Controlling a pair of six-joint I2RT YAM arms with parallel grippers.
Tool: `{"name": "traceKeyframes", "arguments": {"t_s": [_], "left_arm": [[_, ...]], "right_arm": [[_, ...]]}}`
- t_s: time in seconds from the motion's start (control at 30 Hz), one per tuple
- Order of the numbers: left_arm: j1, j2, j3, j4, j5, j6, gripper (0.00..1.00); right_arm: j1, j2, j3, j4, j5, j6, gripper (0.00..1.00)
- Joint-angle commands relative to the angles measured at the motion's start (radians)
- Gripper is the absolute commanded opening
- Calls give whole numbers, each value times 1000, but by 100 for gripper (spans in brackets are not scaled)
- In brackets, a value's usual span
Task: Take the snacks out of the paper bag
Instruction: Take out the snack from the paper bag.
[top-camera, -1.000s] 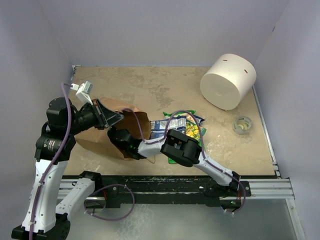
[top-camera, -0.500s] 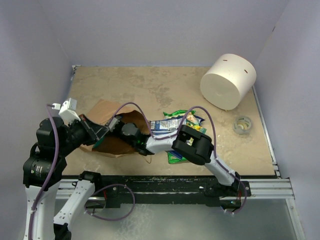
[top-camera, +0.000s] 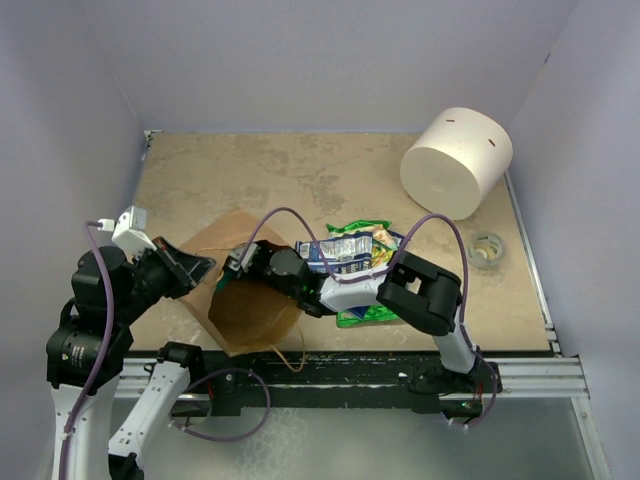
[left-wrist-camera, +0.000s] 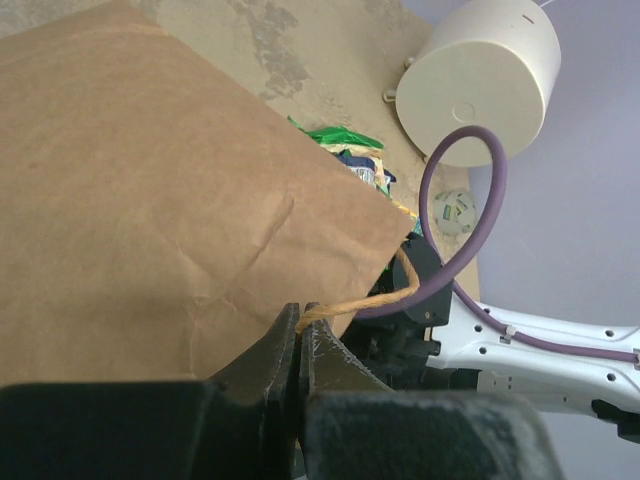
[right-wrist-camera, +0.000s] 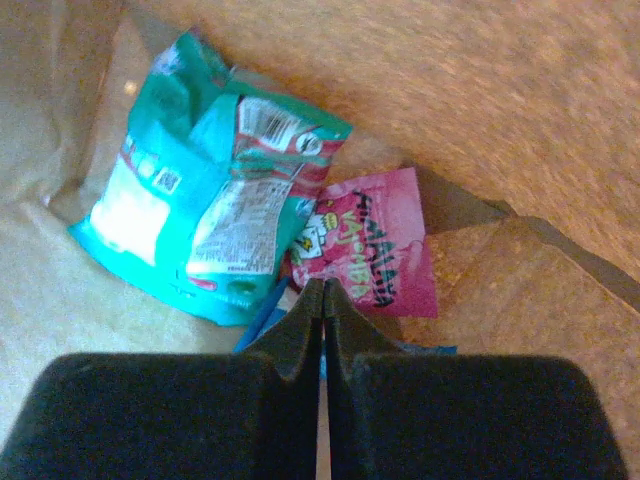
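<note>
Brown kraft paper, the paper bag (top-camera: 250, 315) lies at the near left of the table (top-camera: 250, 175), its mouth turned toward the right arm, which reaches into it. Inside, the right wrist view shows a teal packet (right-wrist-camera: 190, 200) lying against the bag's inner wall (right-wrist-camera: 480, 80), with a small pink packet (right-wrist-camera: 370, 255) partly under its right edge. The right gripper (right-wrist-camera: 322, 295) has its fingers pressed together, tips at the spot where those two packets meet; whether they nip a packet edge cannot be told. A sliver of something blue shows beside the left finger, too little of it to name. The left gripper (left-wrist-camera: 300, 335) is clamped on the bag's tan loop handle (left-wrist-camera: 365, 298), which runs into the jaws. Just right of the bag a heap of packets (top-camera: 355, 250), green, yellow-green and blue-and-white, lies on the table, and the right arm with its purple cable (left-wrist-camera: 470, 200) crosses over the heap and hides much of it. From above, the right fingertips are lost inside the bag. Well apart at the far right stands a big white cylinder (top-camera: 455, 160), and a small tape roll (top-camera: 486, 250) lies nearer the front of it
</note>
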Motion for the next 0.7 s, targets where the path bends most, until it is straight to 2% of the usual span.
{"name": "traceKeyframes", "arguments": {"t_s": [0.0,0.07,0.13,0.23,0.37,0.5,0.67], "left_arm": [[-1,17,24,57,-19,20,0],[-1,22,30,52,-16,35,0],[-1,21,31,41,-16,47,0],[-1,17,25,38,-9,57,0],[-1,31,24,42,9,58,0],[-1,50,27,56,41,57,0],[-1,46,28,49,57,55,0]], "right_arm": [[2,-86,-61,60,-174,-188,0],[1,-109,-70,-5,-245,-289,2],[2,-119,-60,-83,-286,-385,12],[5,-108,-23,-131,-348,-437,31],[20,-55,26,-91,-375,-461,58],[44,4,89,-58,-359,-539,72],[52,63,164,-77,-319,-677,84]]}}
